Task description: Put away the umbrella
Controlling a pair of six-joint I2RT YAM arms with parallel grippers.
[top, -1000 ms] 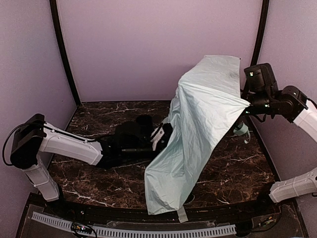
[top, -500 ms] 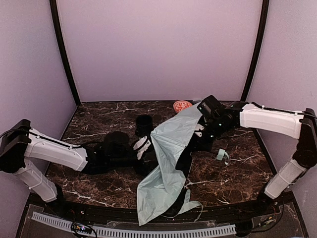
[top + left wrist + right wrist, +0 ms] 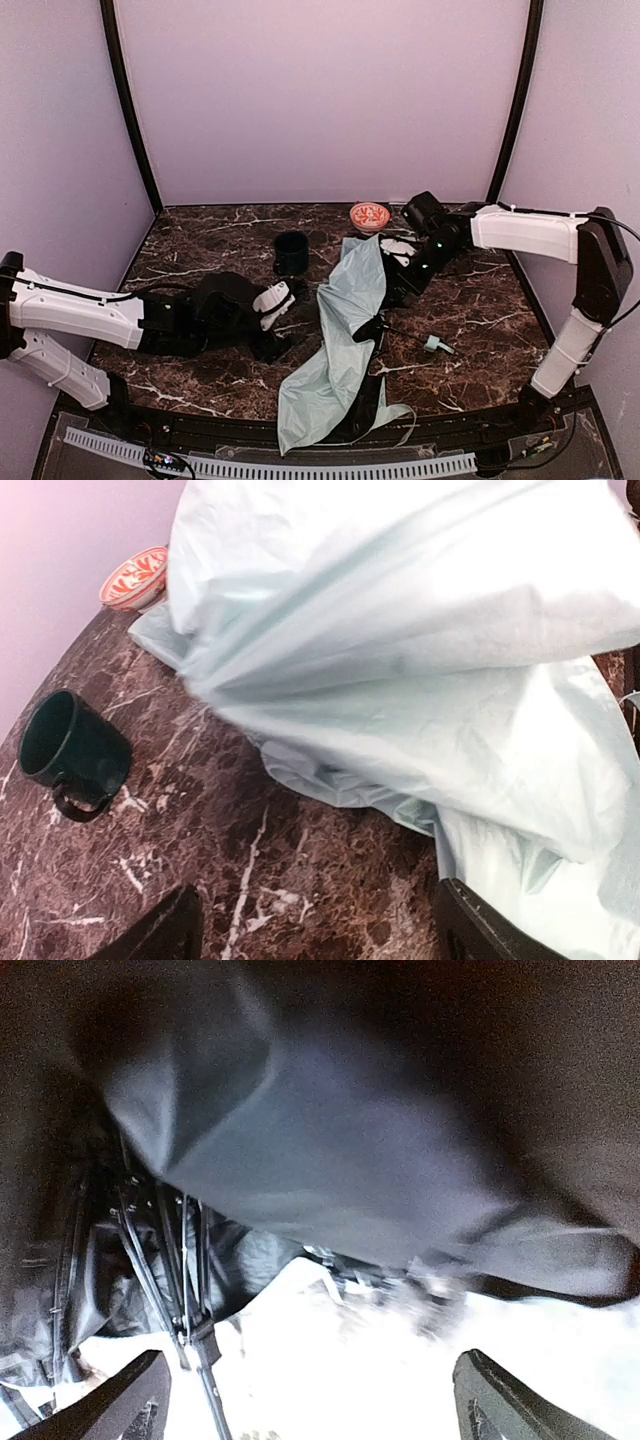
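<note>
Looking from top, we see umbrella (image 3: 345, 330) lying collapsed on dark marbled table (image 3: 480, 320), mint fabric crumpled. Left wrist: we note left gripper (image 3: 315, 930) jaws wide, empty; glossy green mug (image 3: 72, 750) nearby. Right wrist: right gripper (image 3: 310, 1400) jaws wide, empty, facing black lining, thin ribs.

Robot test cell in a lab: plain lilac enclosure walls (image 3: 320, 100), black vertical struts (image 3: 128, 110), dark marble-pattern bench (image 3: 480, 320). White-and-black left arm (image 3: 70, 310) and right arm (image 3: 520, 230) at its near edge. Household props: dark green mug (image 3: 291, 252), red-patterned bowl (image 3: 369, 214), pale mint-green folding umbrella (image 3: 345, 340).
</note>
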